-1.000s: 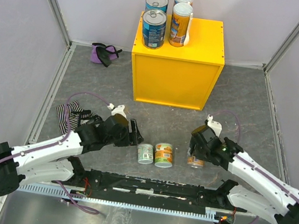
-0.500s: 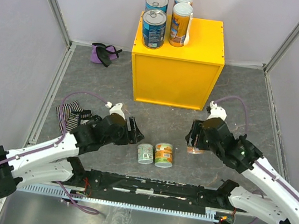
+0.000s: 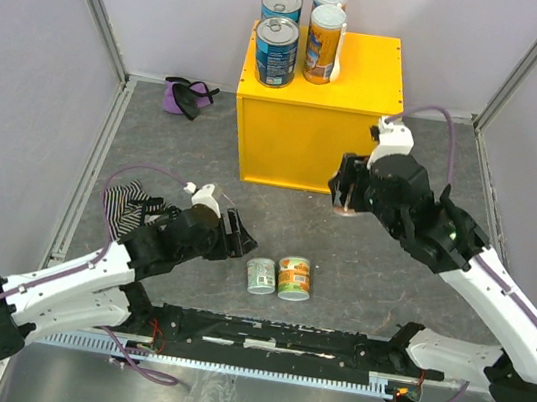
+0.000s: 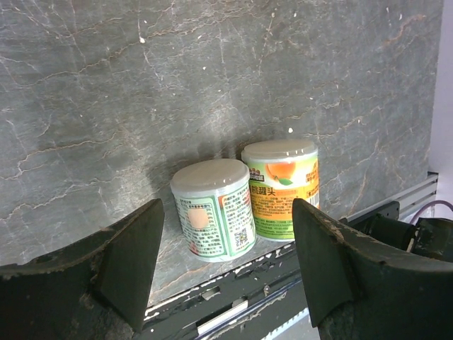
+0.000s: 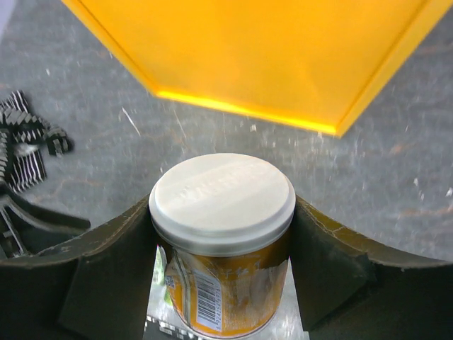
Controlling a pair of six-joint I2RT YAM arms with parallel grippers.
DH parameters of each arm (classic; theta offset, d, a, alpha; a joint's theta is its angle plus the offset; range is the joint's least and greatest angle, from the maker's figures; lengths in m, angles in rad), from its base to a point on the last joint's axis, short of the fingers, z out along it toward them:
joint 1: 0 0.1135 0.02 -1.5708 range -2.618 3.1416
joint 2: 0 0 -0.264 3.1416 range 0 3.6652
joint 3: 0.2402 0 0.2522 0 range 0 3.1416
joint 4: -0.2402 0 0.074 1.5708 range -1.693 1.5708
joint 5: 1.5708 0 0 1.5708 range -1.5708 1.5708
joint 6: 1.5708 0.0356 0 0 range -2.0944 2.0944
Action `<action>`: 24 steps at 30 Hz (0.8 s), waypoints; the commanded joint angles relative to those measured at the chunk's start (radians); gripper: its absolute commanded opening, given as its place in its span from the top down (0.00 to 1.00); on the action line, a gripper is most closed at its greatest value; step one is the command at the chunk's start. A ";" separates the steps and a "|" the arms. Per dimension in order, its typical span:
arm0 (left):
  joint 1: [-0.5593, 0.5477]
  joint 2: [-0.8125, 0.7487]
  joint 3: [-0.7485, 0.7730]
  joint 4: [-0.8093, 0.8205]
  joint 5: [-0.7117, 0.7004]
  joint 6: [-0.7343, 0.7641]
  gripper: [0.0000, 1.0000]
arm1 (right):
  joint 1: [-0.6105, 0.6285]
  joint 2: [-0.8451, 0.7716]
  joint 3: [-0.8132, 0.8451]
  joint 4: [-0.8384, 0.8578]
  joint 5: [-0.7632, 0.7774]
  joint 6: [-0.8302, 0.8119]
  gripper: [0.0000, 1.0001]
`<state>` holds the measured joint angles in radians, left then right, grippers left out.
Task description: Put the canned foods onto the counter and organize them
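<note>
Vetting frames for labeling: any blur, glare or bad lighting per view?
Top external: sharp, evenly lit, soft shadows. Right wrist: counter and table blurred; gripped orange can sharper. Left wrist: crisp, green can label legible, fingers in shadow.

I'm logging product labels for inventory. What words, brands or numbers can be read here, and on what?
Orange-labelled can: large Chinese characters, too blurred to quote.
Green-labelled can: fine print and a QR code, too small.
Held can in the right gripper: barcode, digits unreadable.
Blue cans on the counter: label text too small.
</note>
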<state>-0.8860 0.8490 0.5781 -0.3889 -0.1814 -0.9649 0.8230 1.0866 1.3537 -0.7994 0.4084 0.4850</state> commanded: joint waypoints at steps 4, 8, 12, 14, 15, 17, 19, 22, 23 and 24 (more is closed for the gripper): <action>-0.003 -0.062 -0.016 -0.003 -0.024 -0.021 0.21 | -0.019 0.130 0.296 0.148 0.084 -0.162 0.99; -0.003 -0.078 -0.014 -0.021 -0.025 -0.019 0.21 | -0.078 0.181 0.384 0.177 0.042 -0.174 0.99; -0.003 -0.091 -0.017 -0.037 -0.028 -0.017 0.21 | -0.142 0.225 0.461 0.202 -0.006 -0.183 0.99; -0.003 -0.093 -0.017 -0.042 -0.030 -0.016 0.21 | -0.168 0.243 0.492 0.223 -0.027 -0.192 0.99; -0.004 -0.095 -0.017 -0.043 -0.029 -0.014 0.21 | -0.176 0.251 0.503 0.236 -0.032 -0.200 0.99; -0.004 -0.098 -0.020 -0.040 -0.025 -0.010 0.21 | -0.190 0.272 0.527 0.260 -0.033 -0.226 0.99; -0.004 -0.103 -0.026 -0.032 -0.018 -0.010 0.21 | -0.205 0.292 0.547 0.288 -0.036 -0.249 0.99; -0.003 -0.118 -0.036 -0.010 -0.006 -0.006 0.21 | -0.231 0.320 0.570 0.343 -0.042 -0.278 0.99; -0.004 -0.124 -0.040 -0.005 -0.004 -0.005 0.21 | -0.240 0.329 0.576 0.357 -0.048 -0.283 0.99; -0.003 -0.129 -0.042 -0.003 -0.004 -0.003 0.21 | -0.249 0.337 0.584 0.373 -0.052 -0.289 0.99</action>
<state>-0.8860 0.7494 0.5446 -0.4248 -0.1814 -0.9657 0.6048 1.4090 1.8610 -0.6125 0.3775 0.2512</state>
